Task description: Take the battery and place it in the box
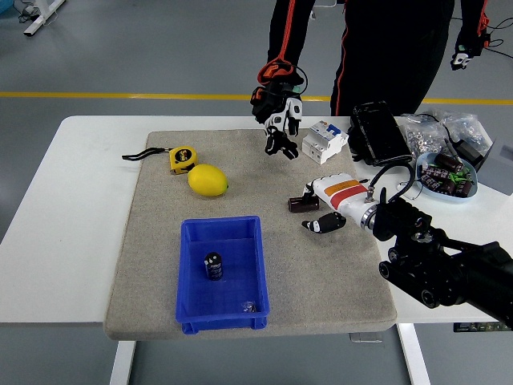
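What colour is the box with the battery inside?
The box is bright blue, seen clearly in the head view.

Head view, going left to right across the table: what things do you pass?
Yellow tape measure → yellow lemon → dark cylindrical battery on the mat → white circuit breaker → black box-shaped device → light blue bowl of parts.

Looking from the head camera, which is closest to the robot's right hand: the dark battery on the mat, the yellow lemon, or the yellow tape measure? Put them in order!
Measured from the right hand:
1. The dark cylindrical battery, lying on the mat right at the fingertips.
2. The yellow lemon, farther left on the mat.
3. The yellow tape measure, farthest, beyond the lemon toward the mat's far-left corner.
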`<action>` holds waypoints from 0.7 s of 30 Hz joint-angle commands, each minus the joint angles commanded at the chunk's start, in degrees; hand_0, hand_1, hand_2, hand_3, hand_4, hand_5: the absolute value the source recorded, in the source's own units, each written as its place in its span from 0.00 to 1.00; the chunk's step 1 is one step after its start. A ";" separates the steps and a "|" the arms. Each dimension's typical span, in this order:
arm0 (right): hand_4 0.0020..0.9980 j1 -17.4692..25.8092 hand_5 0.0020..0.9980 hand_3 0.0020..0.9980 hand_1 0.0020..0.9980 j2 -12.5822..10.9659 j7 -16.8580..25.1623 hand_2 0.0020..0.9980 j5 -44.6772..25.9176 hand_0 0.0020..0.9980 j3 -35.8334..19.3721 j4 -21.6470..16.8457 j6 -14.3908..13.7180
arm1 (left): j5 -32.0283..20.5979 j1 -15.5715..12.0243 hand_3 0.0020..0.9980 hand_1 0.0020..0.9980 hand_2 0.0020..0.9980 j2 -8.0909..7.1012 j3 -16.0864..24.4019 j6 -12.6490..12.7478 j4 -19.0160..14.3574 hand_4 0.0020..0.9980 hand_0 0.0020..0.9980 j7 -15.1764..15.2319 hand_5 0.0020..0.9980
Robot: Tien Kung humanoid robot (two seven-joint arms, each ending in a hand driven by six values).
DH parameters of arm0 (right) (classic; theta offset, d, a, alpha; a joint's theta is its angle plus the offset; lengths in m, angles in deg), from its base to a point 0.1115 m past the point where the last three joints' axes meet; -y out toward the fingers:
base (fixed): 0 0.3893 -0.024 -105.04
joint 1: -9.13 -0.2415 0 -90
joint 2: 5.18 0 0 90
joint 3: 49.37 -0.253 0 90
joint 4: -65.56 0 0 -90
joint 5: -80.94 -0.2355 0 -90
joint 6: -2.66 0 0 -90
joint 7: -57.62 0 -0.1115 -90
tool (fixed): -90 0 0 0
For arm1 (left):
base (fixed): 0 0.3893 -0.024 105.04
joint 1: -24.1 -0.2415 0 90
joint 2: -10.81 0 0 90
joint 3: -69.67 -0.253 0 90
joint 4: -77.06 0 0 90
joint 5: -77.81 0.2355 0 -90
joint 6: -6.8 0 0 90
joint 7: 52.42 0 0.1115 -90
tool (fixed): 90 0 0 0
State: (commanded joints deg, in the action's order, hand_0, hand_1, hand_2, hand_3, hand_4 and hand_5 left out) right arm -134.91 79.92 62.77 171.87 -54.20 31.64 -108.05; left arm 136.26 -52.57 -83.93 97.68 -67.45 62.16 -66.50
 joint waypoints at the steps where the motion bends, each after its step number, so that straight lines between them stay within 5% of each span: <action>1: 0.80 0.05 0.33 0.59 0.60 -0.28 -0.13 0.65 0.53 0.53 0.06 -0.65 0.21 | -0.10 -0.18 0.57 0.68 0.66 -0.04 -0.05 0.03 0.03 0.62 0.67 0.03 0.57; 13: 0.78 -1.40 0.33 0.56 0.56 -5.22 -1.31 0.62 6.82 0.46 1.44 -12.61 2.22 | 0.40 -1.73 0.57 0.67 0.65 -0.73 0.59 -0.05 0.38 0.62 0.67 -0.09 0.57; 21: 0.77 -2.07 0.32 0.56 0.55 -7.59 -2.27 0.61 8.25 0.45 2.50 -15.68 2.36 | 0.43 -2.29 0.57 0.66 0.65 -0.99 0.89 -0.17 0.49 0.62 0.67 -0.22 0.57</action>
State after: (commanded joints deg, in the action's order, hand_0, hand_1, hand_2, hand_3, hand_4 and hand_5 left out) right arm -136.98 72.33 60.50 180.13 -51.70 15.96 -105.68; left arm 136.68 -54.86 -84.92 98.57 -67.61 62.66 -66.72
